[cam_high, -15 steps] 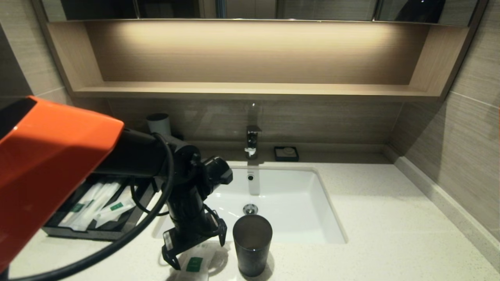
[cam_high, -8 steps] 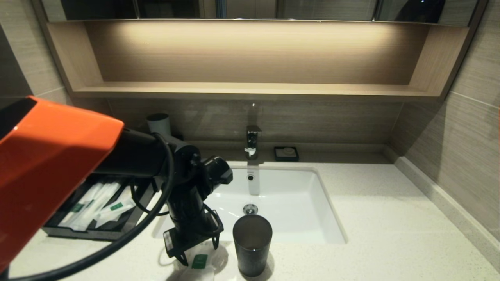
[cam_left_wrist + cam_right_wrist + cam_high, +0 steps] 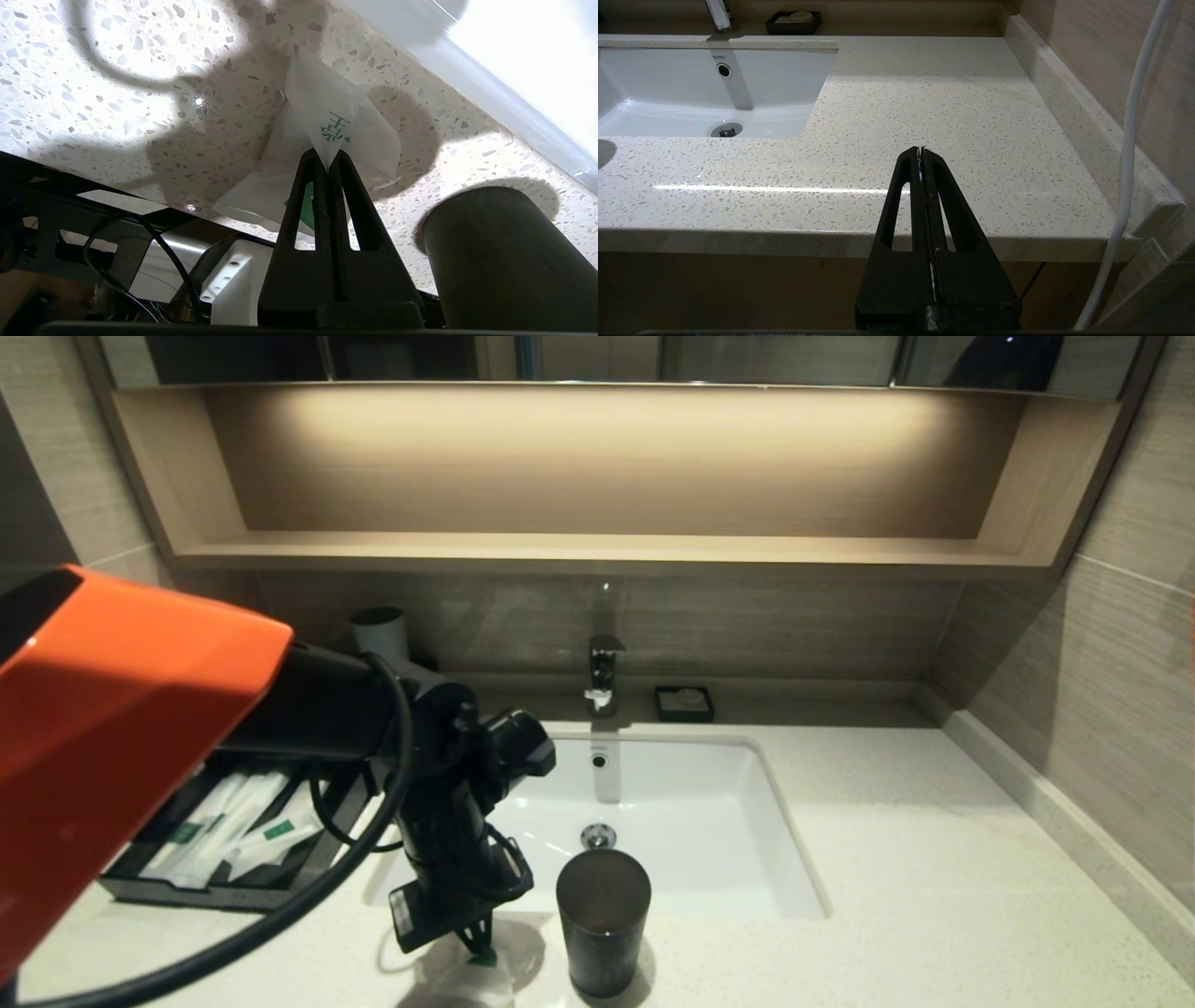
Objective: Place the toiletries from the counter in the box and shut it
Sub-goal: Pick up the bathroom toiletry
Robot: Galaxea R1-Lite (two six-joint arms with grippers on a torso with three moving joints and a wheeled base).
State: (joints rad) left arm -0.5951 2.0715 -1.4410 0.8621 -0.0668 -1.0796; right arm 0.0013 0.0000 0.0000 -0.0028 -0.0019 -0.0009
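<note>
The left arm (image 3: 121, 728) hides much of the box (image 3: 224, 887) and runs off the head view's edge. The sachet (image 3: 467, 975) is cut by the bottom edge, partly under the left pincer (image 3: 479, 943). The sachet's print (image 3: 335, 129) is unreadable.

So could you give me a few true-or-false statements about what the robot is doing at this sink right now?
1. The left gripper is shut on the sachet. True.
2. The tumbler stands inside the sink. False: it stands on the counter, in front of the sink.
3. The box is already closed. False: it is open, with wrapped packets showing inside.
4. The right gripper holds nothing. True.
5. The soap dish sits beside the tap. True.
</note>
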